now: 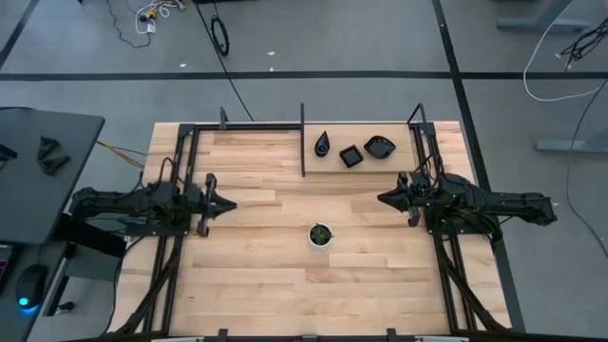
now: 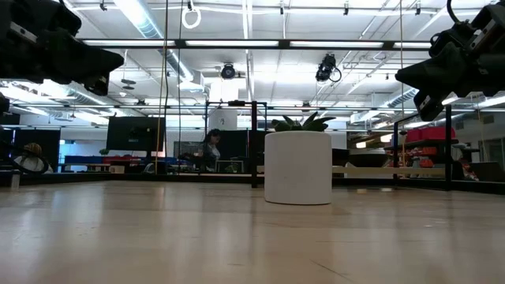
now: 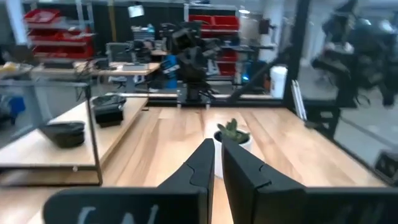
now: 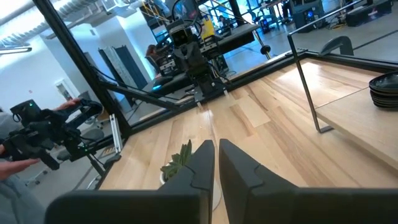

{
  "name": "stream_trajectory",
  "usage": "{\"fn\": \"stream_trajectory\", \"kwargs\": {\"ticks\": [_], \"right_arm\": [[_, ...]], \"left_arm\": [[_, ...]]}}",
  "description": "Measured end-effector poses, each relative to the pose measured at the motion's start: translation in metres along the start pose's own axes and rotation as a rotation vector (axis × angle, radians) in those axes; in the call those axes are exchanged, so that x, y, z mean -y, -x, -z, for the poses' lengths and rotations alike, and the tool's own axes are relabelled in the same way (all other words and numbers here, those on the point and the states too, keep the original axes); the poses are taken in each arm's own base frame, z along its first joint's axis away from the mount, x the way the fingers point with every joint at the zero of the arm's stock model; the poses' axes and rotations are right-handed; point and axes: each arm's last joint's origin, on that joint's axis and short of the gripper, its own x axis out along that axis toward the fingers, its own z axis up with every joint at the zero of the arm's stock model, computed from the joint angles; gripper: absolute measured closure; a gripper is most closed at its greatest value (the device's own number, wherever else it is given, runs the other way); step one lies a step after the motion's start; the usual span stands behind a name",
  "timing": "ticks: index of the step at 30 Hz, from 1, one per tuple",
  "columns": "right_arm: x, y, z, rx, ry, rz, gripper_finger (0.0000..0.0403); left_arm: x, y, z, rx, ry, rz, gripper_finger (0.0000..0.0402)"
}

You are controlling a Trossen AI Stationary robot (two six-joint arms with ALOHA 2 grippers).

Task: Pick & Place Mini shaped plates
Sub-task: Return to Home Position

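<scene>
Three glossy black mini shaped plates lie at the table's far right: a teardrop [image 1: 323, 144], a square [image 1: 351, 156] and a leaf shape [image 1: 379, 146]. The wrist views show them as low stacks [image 3: 65, 132] [image 4: 384, 90] resting on the wood. My left gripper [image 1: 233, 203] [image 3: 217, 152] hovers at the table's left, pointing level toward the middle, shut and holding nothing. My right gripper [image 1: 381, 199] [image 4: 216, 149] faces it from the right, also level, shut and holding nothing. Both are well above the table and apart from the plates.
A small round white cup [image 1: 321, 235] [image 2: 297, 167] with a green plant stands on the table between the grippers, slightly toward the near edge. A black upright bar [image 1: 303, 141] fences off the plates' area on its left. Black frame rails run along both sides.
</scene>
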Motion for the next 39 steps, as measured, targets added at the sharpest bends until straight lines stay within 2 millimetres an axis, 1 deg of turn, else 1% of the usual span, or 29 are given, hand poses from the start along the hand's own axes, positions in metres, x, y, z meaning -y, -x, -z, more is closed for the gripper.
{"fn": "stream_trajectory", "kwargs": {"ticks": [3,11,19,22,37,39], "right_arm": [[0.0000,0.0000,0.0000,0.000,0.000,0.000,0.0375],[0.0000,0.0000,0.0000,0.000,0.000,0.000,0.0375],[0.0000,0.0000,0.0000,0.000,0.000,0.000,0.0375],[0.0000,0.0000,0.0000,0.000,0.000,0.000,0.0375],[0.0000,0.0000,0.0000,0.000,0.000,0.000,0.0375],[-0.0002,0.0013,-0.0007,0.020,0.009,0.017,0.0375]], "left_arm": [[0.0009,0.0000,0.0009,-0.010,-0.034,0.034,0.0365],[0.0014,0.0000,0.0012,-0.013,0.014,0.052,0.0365],[0.0011,-0.0004,-0.0026,0.025,0.218,0.041,0.0365],[0.0011,-0.0004,-0.0028,0.027,0.268,0.042,0.0365],[0.0010,-0.0004,-0.0035,0.034,0.268,0.040,0.0365],[0.0010,-0.0004,-0.0035,0.034,0.268,0.040,0.0365]]}}
